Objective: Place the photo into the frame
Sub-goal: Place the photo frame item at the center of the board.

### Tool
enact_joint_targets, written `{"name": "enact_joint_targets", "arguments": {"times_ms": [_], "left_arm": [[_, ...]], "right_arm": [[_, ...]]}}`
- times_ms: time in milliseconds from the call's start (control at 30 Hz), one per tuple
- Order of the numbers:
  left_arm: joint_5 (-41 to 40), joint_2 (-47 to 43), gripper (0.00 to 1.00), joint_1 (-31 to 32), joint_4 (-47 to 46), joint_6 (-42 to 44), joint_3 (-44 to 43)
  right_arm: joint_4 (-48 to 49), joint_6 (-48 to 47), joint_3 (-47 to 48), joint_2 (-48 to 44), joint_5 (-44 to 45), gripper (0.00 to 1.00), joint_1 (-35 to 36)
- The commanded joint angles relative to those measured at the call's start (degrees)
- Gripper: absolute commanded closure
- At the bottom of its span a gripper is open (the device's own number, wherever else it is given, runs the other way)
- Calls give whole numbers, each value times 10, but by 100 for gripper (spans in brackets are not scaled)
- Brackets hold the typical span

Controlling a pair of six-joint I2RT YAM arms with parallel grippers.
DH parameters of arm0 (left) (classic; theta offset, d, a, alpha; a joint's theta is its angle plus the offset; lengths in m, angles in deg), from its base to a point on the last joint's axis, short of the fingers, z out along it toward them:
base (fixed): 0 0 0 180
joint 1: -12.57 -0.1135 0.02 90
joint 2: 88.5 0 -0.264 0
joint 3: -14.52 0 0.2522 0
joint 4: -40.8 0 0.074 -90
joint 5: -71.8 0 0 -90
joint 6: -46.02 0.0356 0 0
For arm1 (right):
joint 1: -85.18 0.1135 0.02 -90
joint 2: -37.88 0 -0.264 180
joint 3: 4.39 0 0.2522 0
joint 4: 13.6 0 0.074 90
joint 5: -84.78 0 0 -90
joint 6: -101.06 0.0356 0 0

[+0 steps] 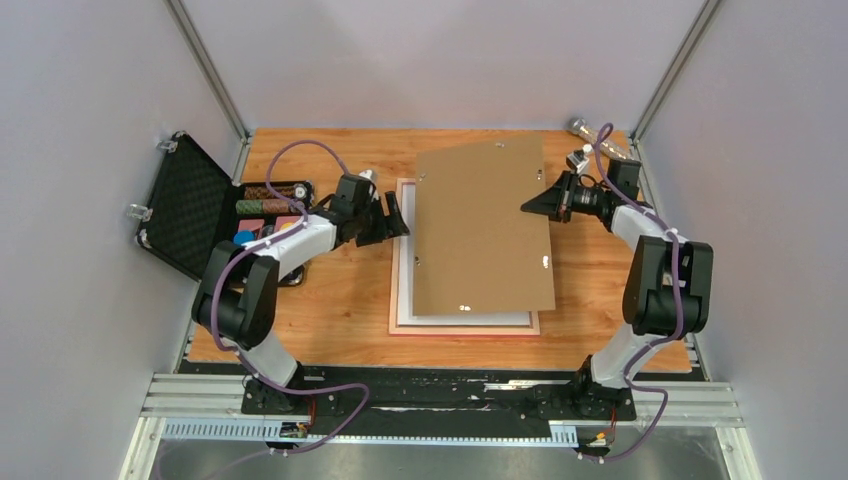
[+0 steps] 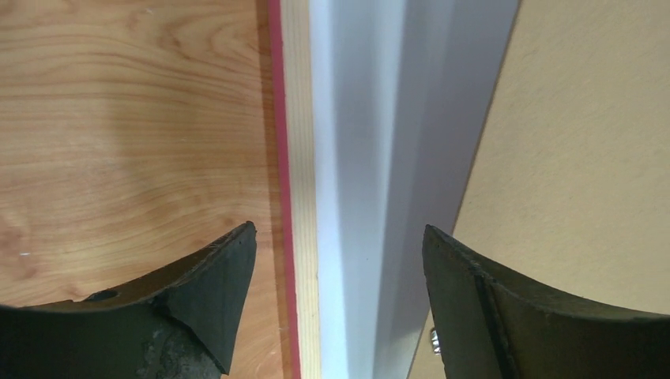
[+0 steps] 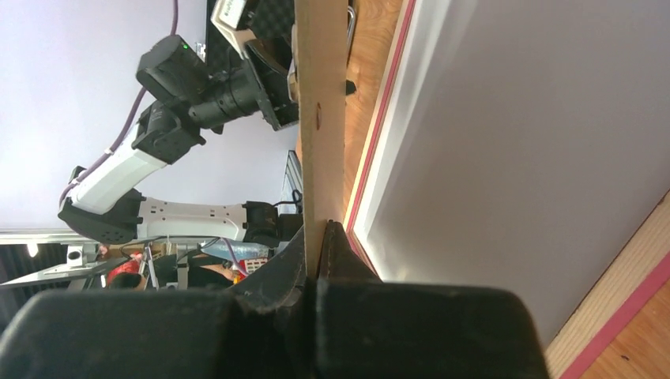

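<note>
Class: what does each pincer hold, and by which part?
The right pincer grips the brown backing board by its right edge; the left pincer is open, holding nothing.

I see plain pale grey walls behind the left claw and off to either side of it. Metal posts rise in the far corners. A wooden table lies under the claw, softly and evenly lit. Aluminium rails edge it nearer me.
</note>
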Motion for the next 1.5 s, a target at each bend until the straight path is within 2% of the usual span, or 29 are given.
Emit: {"name": "enact_joint_targets", "arguments": {"times_ms": [0,233,400,1467], "left_arm": [[-27,-50,13,-25,-16,23,-20],[-38,-78,4,-60,-12,51,-35],[-40,-81,4,-74,-12,60,-43],[-20,-64,0,-80,-32,47,-34]], "right_arm": [[67,50,-11,17,-33,100,15],[139,97,-27,47,-38,100,31],[172,121,-37,57,-37,100,40],[235,153,-55,100,-19,100,59]]}}
